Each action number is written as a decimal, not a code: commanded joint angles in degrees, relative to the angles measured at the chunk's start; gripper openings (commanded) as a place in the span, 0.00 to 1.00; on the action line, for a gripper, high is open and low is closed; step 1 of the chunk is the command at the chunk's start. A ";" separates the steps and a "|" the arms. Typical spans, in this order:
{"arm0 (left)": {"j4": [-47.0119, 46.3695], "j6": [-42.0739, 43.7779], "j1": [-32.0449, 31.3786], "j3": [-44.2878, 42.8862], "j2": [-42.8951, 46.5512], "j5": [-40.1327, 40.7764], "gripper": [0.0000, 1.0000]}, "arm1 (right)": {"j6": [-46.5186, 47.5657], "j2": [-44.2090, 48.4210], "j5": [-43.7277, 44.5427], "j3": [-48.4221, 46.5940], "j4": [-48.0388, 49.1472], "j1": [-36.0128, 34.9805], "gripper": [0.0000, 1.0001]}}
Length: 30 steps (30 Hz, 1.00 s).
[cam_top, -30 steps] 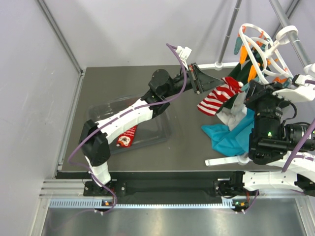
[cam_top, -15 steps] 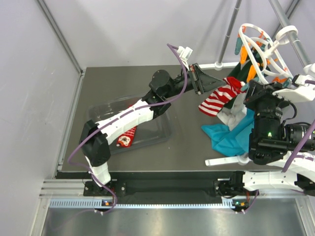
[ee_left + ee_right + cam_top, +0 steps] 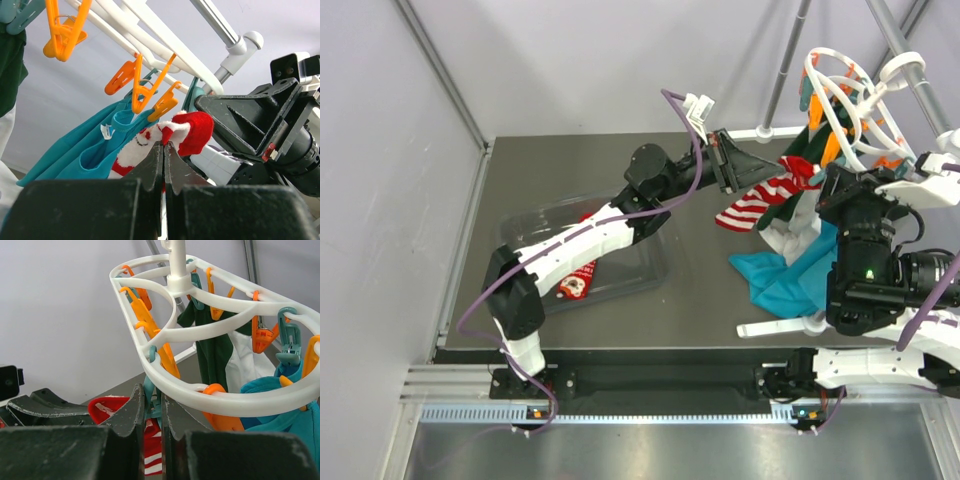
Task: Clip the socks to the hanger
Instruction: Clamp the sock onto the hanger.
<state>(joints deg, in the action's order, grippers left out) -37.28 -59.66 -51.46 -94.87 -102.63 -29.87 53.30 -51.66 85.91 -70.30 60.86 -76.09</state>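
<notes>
Over the last second the left fingers (image 3: 152,165), pressed together on the cuff of the striped Santa sock (image 3: 187,131), have edged it closer to the hanger (image 3: 250,399). The cuff now sits just below one of the hanger's orange pegs (image 3: 142,95), so clipping looks near. The right fingers (image 3: 135,405) appear to pinch a teal peg (image 3: 150,390) under the hanger's rim, while the second red sock (image 3: 578,280) lies well apart from the hanger in a clear tray (image 3: 645,270).
</notes>
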 commanded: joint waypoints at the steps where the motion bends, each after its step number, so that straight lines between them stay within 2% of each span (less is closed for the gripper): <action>1: -3.77 -0.63 -0.57 -1.81 1.64 1.74 0.00 | -0.92 0.15 13.14 -0.89 -0.22 -1.86 0.00; 8: -3.24 -1.95 -1.36 1.87 4.01 3.41 0.00 | -0.65 0.77 13.23 -0.80 -0.22 -1.95 0.03; 18: -3.15 -6.70 -1.45 4.25 7.88 5.43 0.00 | -0.56 1.82 13.06 -0.36 -0.22 -2.30 0.03; 30: -3.86 -8.99 -2.77 1.53 4.89 4.29 0.00 | -0.74 1.21 12.97 -1.15 -0.22 -2.74 0.03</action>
<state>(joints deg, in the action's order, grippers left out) -37.71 -67.83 -53.65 -91.13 -98.04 -25.21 53.30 -50.00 85.93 -70.17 60.84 -77.60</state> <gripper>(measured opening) 0.013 0.076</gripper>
